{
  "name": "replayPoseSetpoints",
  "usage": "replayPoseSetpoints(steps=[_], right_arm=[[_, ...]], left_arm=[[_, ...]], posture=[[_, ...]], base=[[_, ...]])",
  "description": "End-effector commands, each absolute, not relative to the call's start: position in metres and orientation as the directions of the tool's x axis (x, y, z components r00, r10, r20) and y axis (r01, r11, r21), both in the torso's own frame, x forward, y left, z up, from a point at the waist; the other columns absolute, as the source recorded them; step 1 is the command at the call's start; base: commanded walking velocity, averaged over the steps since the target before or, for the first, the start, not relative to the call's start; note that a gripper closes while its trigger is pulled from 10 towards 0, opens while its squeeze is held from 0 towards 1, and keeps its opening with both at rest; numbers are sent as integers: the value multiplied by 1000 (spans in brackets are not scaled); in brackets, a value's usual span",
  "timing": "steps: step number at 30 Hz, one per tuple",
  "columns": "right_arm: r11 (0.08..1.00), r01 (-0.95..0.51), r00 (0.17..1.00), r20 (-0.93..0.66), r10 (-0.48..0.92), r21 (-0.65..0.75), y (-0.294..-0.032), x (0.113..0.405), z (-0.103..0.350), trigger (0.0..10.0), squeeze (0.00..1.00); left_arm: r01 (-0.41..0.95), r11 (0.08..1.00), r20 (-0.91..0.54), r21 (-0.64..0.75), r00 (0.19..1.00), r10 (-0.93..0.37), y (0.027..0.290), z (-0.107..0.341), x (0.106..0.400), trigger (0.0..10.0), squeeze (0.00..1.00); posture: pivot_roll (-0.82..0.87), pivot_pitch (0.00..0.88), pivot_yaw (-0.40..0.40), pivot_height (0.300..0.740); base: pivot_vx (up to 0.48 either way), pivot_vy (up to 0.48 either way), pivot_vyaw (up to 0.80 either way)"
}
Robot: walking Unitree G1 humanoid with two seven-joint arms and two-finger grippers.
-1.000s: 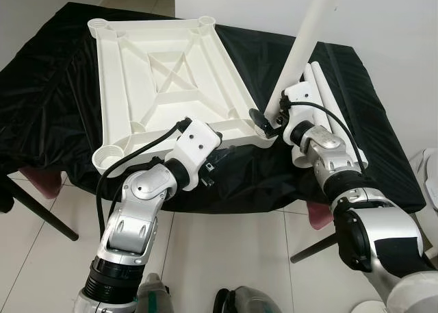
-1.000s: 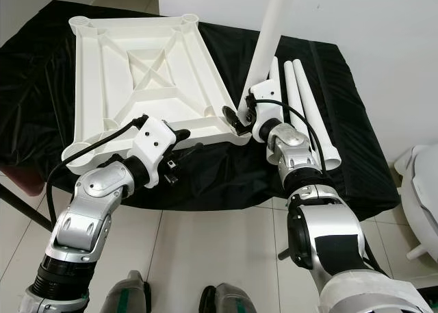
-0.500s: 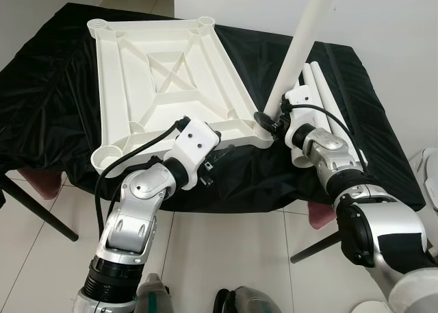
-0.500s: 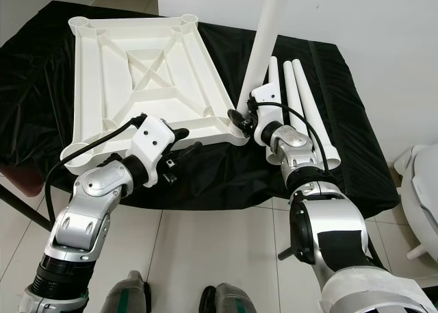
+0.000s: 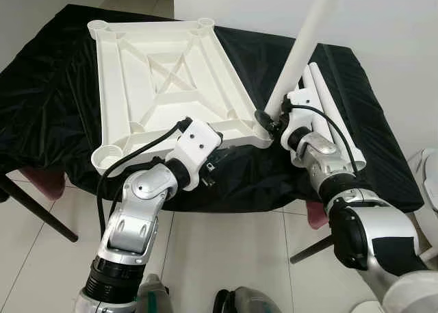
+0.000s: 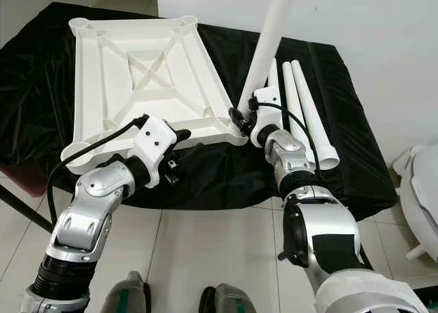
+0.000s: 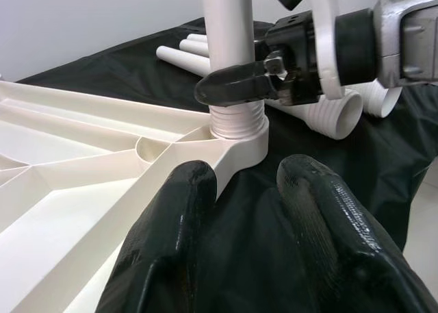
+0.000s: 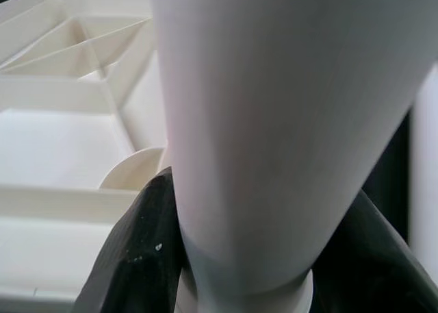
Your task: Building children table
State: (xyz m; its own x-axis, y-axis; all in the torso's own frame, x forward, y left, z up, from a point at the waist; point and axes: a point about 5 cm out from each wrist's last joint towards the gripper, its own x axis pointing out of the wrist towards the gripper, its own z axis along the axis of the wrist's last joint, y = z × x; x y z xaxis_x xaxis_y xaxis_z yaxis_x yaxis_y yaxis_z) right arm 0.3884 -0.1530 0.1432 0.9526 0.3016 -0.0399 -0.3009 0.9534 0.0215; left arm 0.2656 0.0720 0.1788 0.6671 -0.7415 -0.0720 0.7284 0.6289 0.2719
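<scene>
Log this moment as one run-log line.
step: leg into corner socket | right gripper: shut on table leg, threaded end at socket | left gripper: open, by tabletop edge | spare legs: on black cloth

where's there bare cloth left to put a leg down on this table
Bare black cloth lies left of the upturned white plastic tabletop, and a narrower strip runs between it and the spare white legs. The near-right corner is crowded: right gripper, held white leg.

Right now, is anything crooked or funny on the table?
No. The long white plastic leg held by the right tool stands roughly upright in the upside-down white tabletop's corner socket. Its threads are still showing there. Nothing looks broken or spilled.
</scene>
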Motion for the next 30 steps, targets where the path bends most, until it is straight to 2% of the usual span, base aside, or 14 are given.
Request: replayPoseSetpoints(steps=[1, 10, 14, 21, 23, 26, 30], right_arm=[[978, -177, 978, -93, 188, 110, -159, 383, 126, 0, 0], [986, -72, 991, -98, 87, 149, -157, 383, 124, 0, 0], [993, 42, 993, -112, -29, 114, -157, 383, 124, 0, 0], [975, 162, 983, -108, -146, 151, -143, 379, 124, 0, 0], [963, 230, 972, -90, -219, 142, -131, 373, 126, 0, 0], [964, 214, 975, -100, -200, 158, -115, 369, 126, 0, 0], [971, 173, 982, -109, -157, 163, -108, 369, 126, 0, 0]], left_arm=[[678, 684, -49, 268, 719, -693, 72, 179, 268, 10000, 0], [687, 676, -52, 268, 710, -702, 71, 179, 268, 10000, 0], [690, 673, -54, 267, 708, -704, 71, 179, 267, 10000, 0], [690, 674, -55, 264, 709, -703, 71, 179, 267, 10000, 0], [689, 676, -55, 263, 710, -702, 71, 179, 266, 10000, 0], [688, 676, -54, 262, 710, -702, 71, 179, 266, 10000, 0], [688, 677, -53, 263, 711, -702, 71, 179, 266, 10000, 0]], posture=[[75, 26, -84, 740], [73, 26, -83, 740], [73, 26, -83, 740], [75, 28, -81, 740], [75, 28, -81, 740], [77, 25, -84, 740], [79, 23, -85, 740]], base=[[0, 0, 0], [0, 0, 0], [0, 0, 0], [0, 0, 0], [0, 0, 0], [0, 0, 0], [0, 0, 0]])
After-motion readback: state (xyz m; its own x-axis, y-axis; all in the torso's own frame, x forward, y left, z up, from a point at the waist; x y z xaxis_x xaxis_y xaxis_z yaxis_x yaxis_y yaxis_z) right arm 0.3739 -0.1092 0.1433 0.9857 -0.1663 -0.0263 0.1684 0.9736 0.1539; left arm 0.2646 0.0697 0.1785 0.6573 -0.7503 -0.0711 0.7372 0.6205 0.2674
